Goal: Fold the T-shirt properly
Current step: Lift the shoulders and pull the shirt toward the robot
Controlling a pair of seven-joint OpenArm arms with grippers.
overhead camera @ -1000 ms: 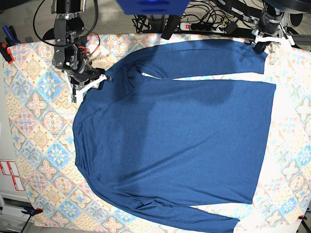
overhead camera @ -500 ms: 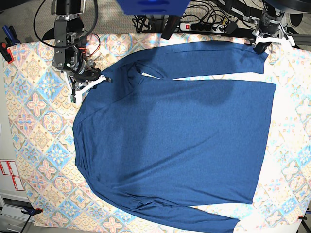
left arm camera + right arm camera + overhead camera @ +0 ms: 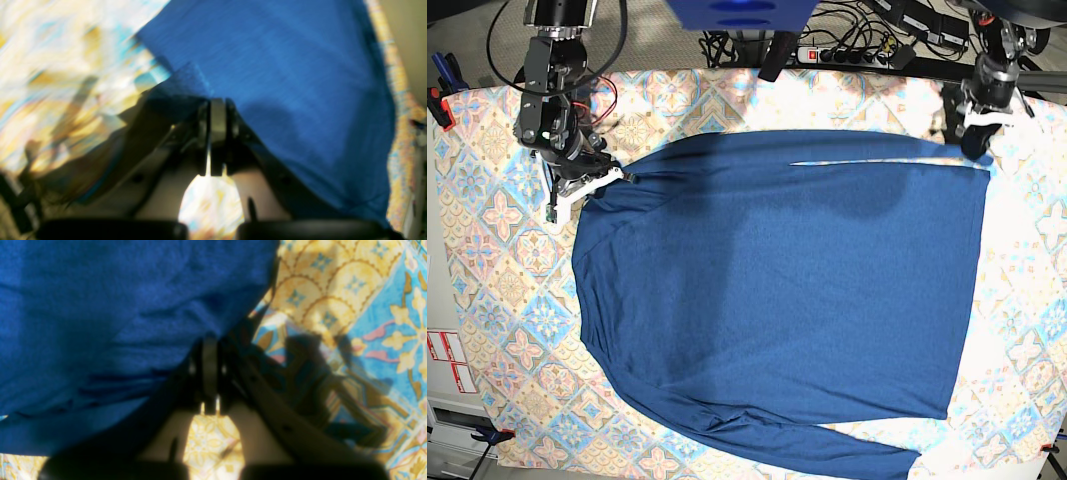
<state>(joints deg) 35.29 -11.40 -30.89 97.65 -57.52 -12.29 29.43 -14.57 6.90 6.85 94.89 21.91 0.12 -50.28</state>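
The T-shirt [image 3: 777,300] is lying spread flat on the patterned tablecloth [image 3: 497,260], its body filling the middle of the table and one long sleeve trailing along the near edge; the far sleeve is being carried in toward the top edge of the body, a thin pale slit showing between the two. The right gripper [image 3: 592,183] is sitting at the shoulder corner on the base view's left, its jaws clenched on a pinch of blue cloth; the right wrist view is showing that fabric [image 3: 116,323] bunching into the closed tips [image 3: 209,370]. The left gripper [image 3: 977,130] is carrying the sleeve's cuff end toward the opposite corner by the hem, jaws likewise clamped on the shirt's edge [image 3: 186,80], as the left wrist view suggests. Holding both ends of the same long edge is probably meant to keep the sleeve fold taut and straight; the next fold likely needs both arms travelling together, or the cloth may skew.
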